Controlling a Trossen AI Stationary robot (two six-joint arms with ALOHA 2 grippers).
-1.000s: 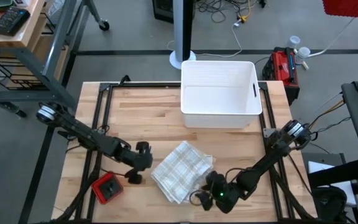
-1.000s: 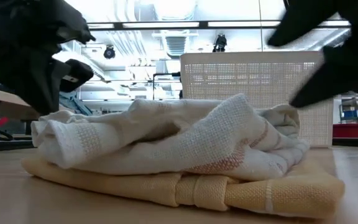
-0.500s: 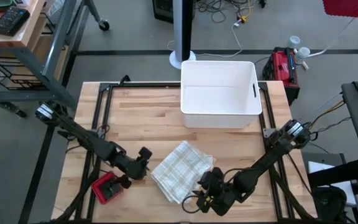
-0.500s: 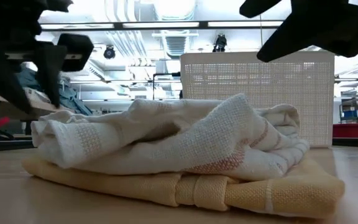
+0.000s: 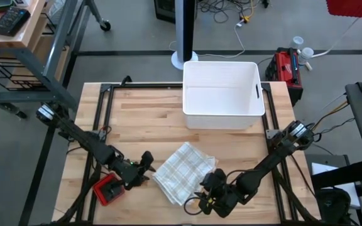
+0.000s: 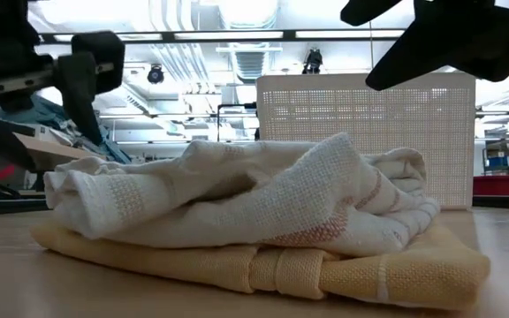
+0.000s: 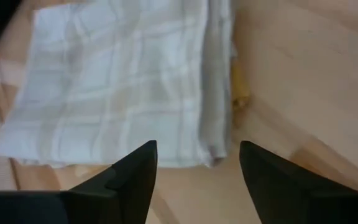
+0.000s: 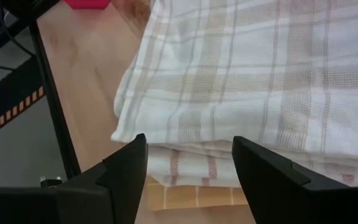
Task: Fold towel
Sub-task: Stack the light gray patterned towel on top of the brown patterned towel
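**Beside the towel: left claw has opened, empty**

Sitting on the wooden table (image 5: 143, 116), the white bin (image 5: 222, 94) is well apart from both claws, on the far side, and plays no part right now.

Towel (image 5: 182, 171) lies bunched in a folded stack between the two claws, at the near part of the table. Checked white layers on top, a yellow layer underneath at the near edge, seen in the low view. Top layer is lumpy, not flat.

Left gripper (image 5: 144, 168) is just beside the towel's left edge. Change: a second ago it sat higher up the table by that edge with fingers together; now it has slid nearer the table's front edge and its fingers stand apart with nothing between them. Left wrist view shows bare wood and the towel edge ahead of the spread fingers (image 7: 129, 183), no cloth pinched.

Right gripper (image 5: 204, 196) hangs at the towel's near-right corner, shifted slightly leftward from a second ago. Fingers apart, empty; right wrist view shows the stacked edges just ahead of it.

Red block (image 5: 108, 189) lies just beside the left claw, on the side away from the towel.

Judgement: a fold pass looks finished. Stack is uneven, so smoothing or another fold probably remains.
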